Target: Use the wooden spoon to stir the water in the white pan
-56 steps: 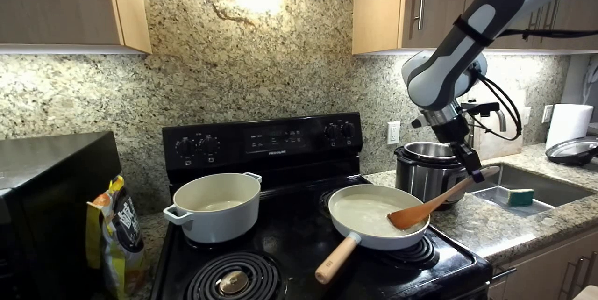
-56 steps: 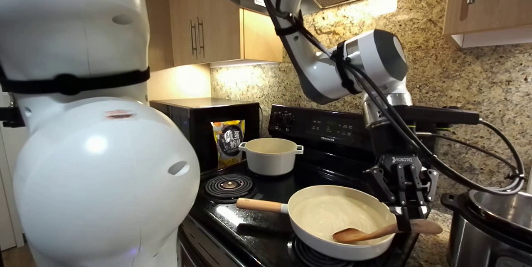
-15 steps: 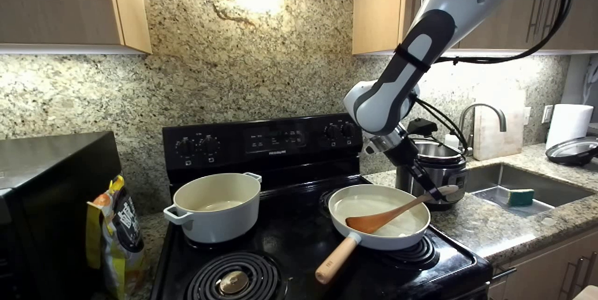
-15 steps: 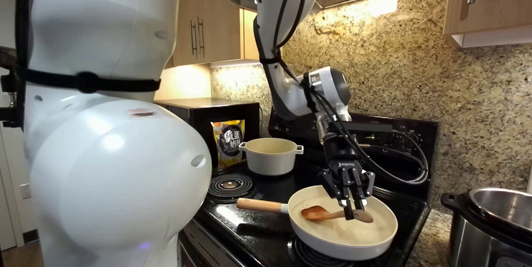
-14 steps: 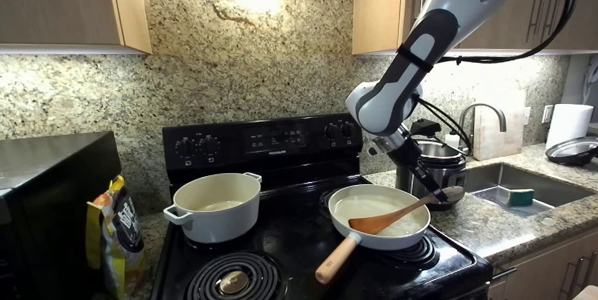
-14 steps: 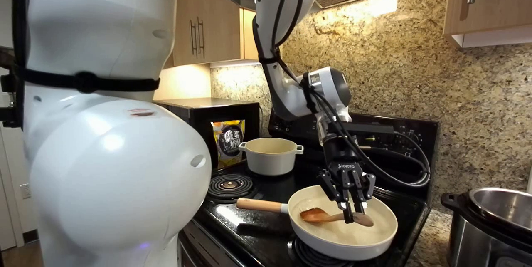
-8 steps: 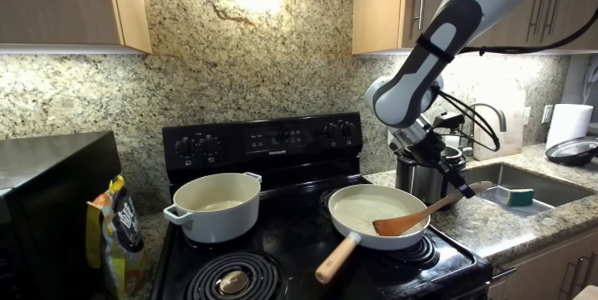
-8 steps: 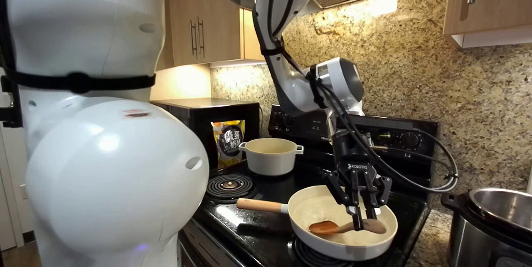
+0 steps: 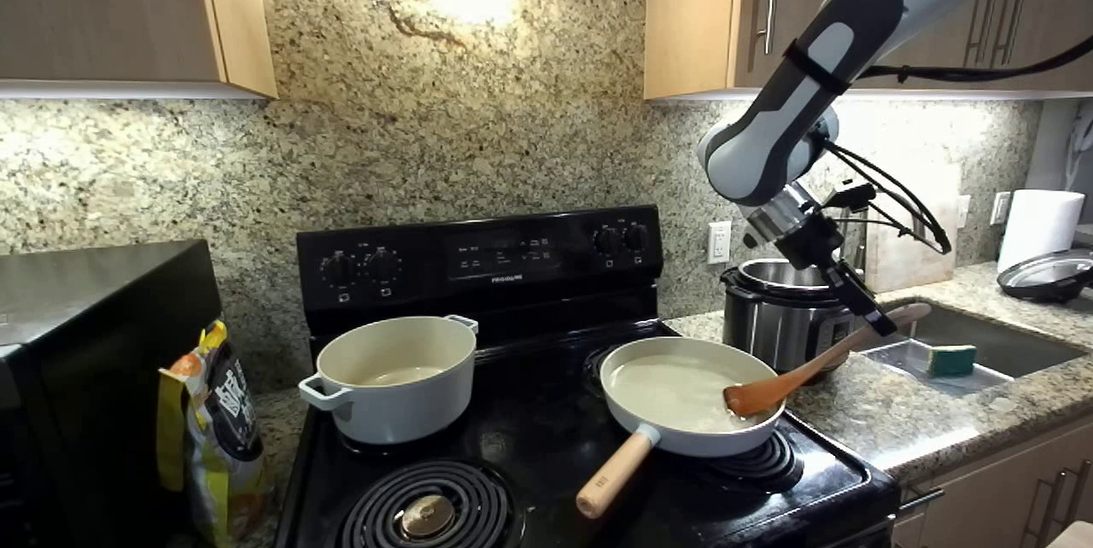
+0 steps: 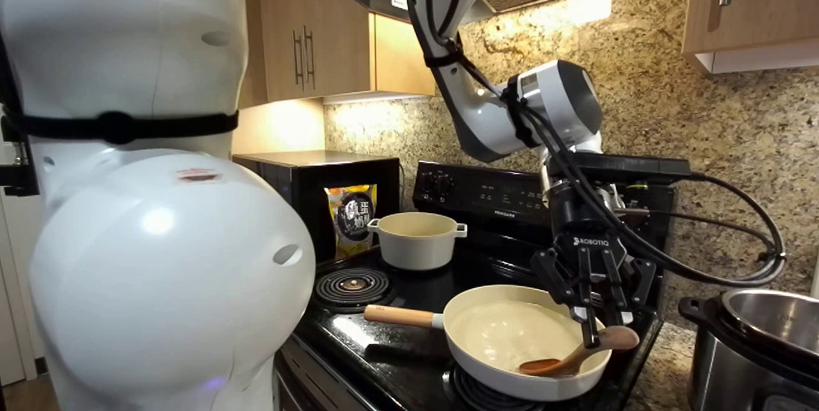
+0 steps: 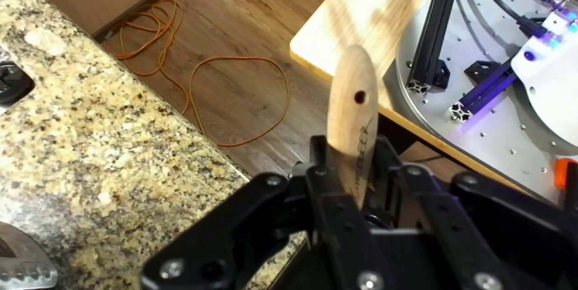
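Both exterior views: our tool (image 9: 879,323) drew the gripped wooden spoon (image 9: 817,364) across the white pan (image 9: 713,444) below, apparently stirring

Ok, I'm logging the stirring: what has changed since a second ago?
The claw has carried the wooden spoon across the white pan, away from the pan's handle and toward the steel pot. Nothing was grasped or released; the claw stays shut on the spoon. The pan and deeper white pot stayed put.
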Motion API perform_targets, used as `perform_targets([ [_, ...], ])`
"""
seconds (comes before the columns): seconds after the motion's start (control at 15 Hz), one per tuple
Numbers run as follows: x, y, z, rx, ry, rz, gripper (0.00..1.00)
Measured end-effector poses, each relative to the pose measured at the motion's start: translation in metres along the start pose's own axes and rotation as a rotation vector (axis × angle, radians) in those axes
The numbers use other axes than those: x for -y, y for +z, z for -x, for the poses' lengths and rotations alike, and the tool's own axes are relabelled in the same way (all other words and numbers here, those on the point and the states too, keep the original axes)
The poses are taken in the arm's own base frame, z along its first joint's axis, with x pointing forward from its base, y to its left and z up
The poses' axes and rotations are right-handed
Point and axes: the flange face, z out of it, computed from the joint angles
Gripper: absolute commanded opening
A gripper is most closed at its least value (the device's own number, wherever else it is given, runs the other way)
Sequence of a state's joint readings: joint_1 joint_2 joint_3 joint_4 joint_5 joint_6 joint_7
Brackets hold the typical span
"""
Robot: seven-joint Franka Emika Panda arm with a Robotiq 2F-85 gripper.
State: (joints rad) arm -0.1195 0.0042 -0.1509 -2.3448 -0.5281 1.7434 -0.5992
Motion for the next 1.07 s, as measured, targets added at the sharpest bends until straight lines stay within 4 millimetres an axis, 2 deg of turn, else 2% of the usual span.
perform_targets([
  [0.33, -0.023, -0.022, 0.011, -0.047, 0.099, 0.015, 0.08],
  [0.53, -0.032, -0.039, 0.009, -0.067, 0.112, 0.040, 0.08],
  [0.73, -0.034, -0.056, -0.005, -0.074, 0.098, 0.069, 0.07],
  [1.07, -0.031, -0.073, -0.045, -0.060, 0.047, 0.108, 0.07],
])
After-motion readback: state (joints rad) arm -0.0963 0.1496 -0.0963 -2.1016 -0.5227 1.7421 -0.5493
